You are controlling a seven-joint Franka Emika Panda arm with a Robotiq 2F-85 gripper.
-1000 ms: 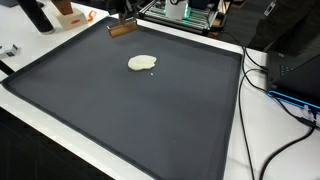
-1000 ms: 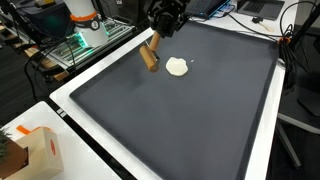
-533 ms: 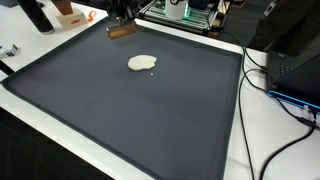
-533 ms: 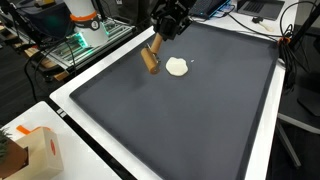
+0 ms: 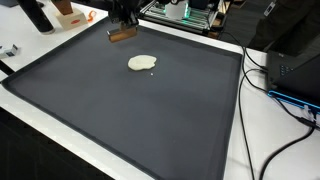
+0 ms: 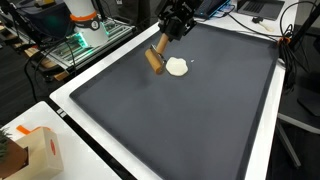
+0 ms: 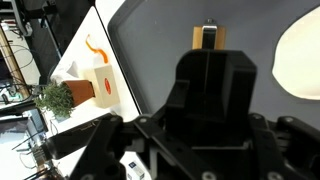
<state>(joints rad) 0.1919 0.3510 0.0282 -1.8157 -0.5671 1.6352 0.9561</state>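
Note:
My gripper [image 6: 167, 36] is shut on the top of a brown wooden roller [image 6: 156, 58] and holds it tilted just above the far edge of a large black mat [image 6: 190, 120]. A flat cream-coloured blob [image 6: 177, 67] lies on the mat right beside the roller's lower end. In an exterior view the gripper [image 5: 122, 22] and roller [image 5: 122, 34] are at the back, with the blob [image 5: 142, 63] in front of them. In the wrist view the roller [image 7: 207, 38] shows past the gripper body, with the blob [image 7: 298, 55] at the right edge.
The mat covers most of the white table [image 5: 236, 160]. An orange and white box [image 6: 35, 150] and a small plant [image 7: 60, 98] stand off the mat. Electronics [image 5: 185, 12] sit behind it. Cables [image 5: 285, 100] run along one side.
The gripper and the roller have shifted a little along the mat's far edge, toward the cream blob. The blob has not moved.

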